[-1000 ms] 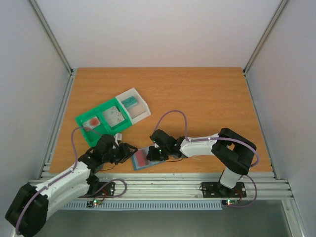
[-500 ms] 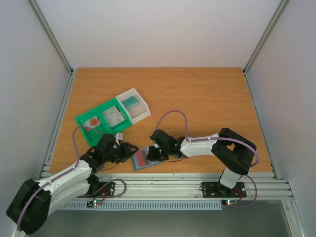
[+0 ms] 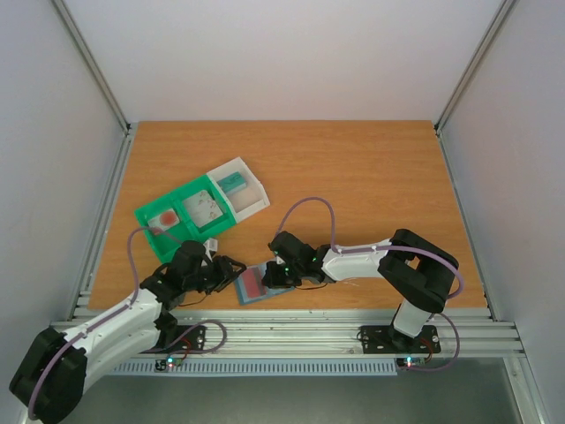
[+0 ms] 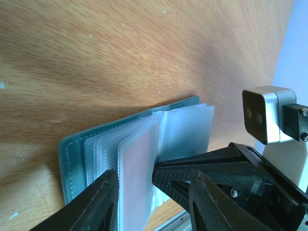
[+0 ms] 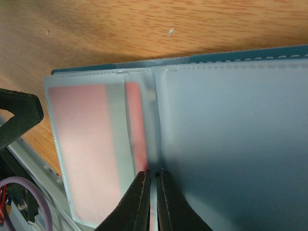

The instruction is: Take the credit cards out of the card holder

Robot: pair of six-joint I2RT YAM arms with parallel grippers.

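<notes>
Up-left of the card holder [image 3: 250, 294]: green tray [image 3: 172, 194] held one red-marked credit card [image 3: 162, 220] | left claw [image 4: 135, 171]: part open astride a clear sleeve [image 4: 139, 154], grip unclear | card holder: lay open at the desk [image 3: 353, 177] near edge, pink credit cards [image 5: 89, 144] inside | right claw [image 5: 152, 175]: closed at its fold | task seemingly part done.

I see the card holder [image 3: 252, 286] hemmed in: the left gripper [image 3: 233, 274] straddles its left sleeves, and the right gripper [image 5: 154, 190] pinches its middle fold. Beyond it to the left stands the compartment tray [image 3: 181, 231]; beyond it to the right, bare table [image 3: 380, 177].
</notes>
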